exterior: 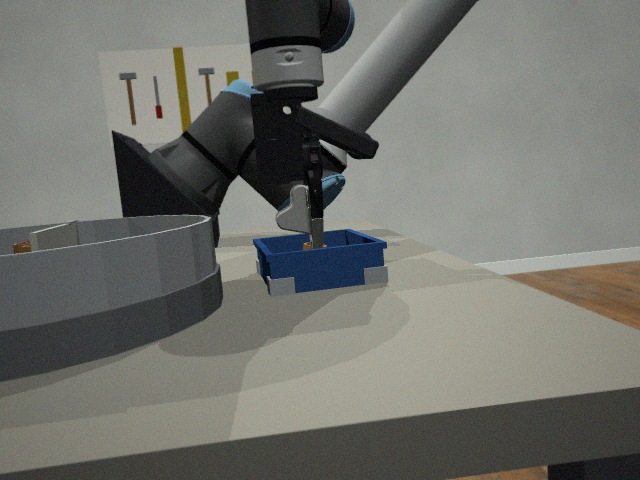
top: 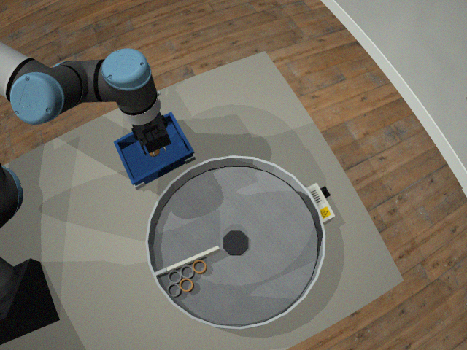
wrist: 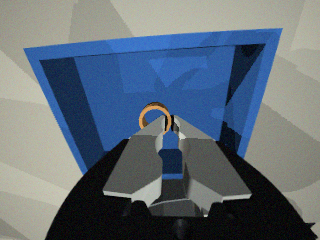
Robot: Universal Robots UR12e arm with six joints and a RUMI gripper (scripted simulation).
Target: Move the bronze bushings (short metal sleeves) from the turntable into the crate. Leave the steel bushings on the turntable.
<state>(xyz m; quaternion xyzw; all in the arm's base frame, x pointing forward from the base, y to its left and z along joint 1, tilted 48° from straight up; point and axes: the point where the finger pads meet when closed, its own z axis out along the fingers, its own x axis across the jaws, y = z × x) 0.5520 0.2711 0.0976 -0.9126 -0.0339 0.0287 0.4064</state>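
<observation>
My gripper (top: 155,151) (exterior: 316,244) (wrist: 168,116) points down inside the blue crate (top: 128,161) (exterior: 320,269) (wrist: 150,42). It is shut on the wall of a bronze bushing (top: 152,154) (exterior: 307,246) (wrist: 141,120); most of the ring sticks out to the left of the fingertips in the wrist view. Whether the bushing touches the crate floor is unclear. On the round grey turntable (top: 263,211) (exterior: 103,284), two bronze bushings, one by the bar (top: 193,266) and one lower (top: 180,285), lie clustered with three steel bushings (top: 168,276) (top: 187,265) (top: 168,289).
A pale guide bar (top: 193,259) (exterior: 54,237) crosses the turntable from its rim toward the dark hub (top: 236,243), beside the bushings. The turntable's raised rim stands close to the crate. A white box with a yellow warning label (top: 325,212) sits at the rim's outer right side.
</observation>
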